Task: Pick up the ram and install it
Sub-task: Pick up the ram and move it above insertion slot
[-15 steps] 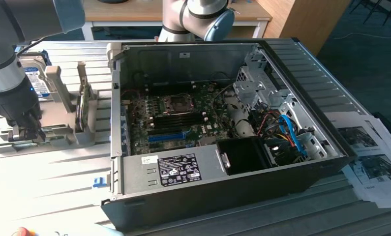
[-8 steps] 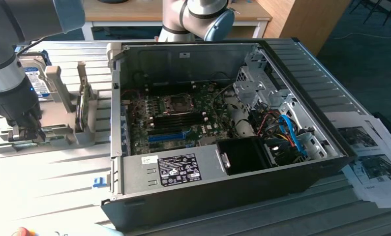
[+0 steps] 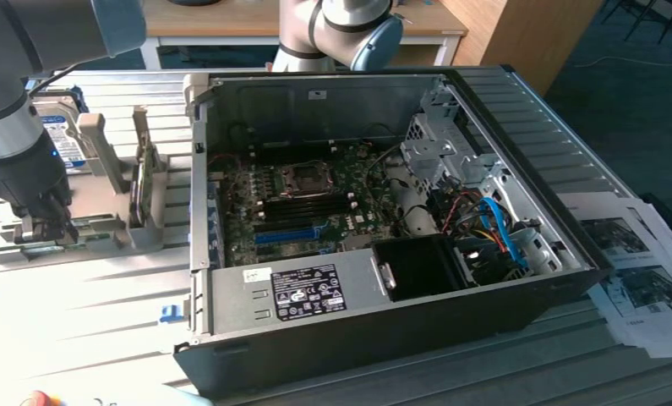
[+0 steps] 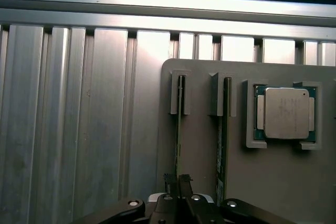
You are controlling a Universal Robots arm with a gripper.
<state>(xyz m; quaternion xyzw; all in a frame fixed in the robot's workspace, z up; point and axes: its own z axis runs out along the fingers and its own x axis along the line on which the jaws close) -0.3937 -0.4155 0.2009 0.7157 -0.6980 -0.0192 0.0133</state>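
the pincer (image 4: 177, 178) is pinching the thin edge of the ram (image 4: 179, 129), which stands on edge in a grey holder (image 4: 202, 156) on the tabletop (image 3: 88, 304), at the exterior view's left, beside the open computer case (image 3: 516, 110).

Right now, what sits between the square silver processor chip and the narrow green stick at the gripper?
A second narrow green stick, standing on edge in its own slot of the grey holder, as the wrist view shows.
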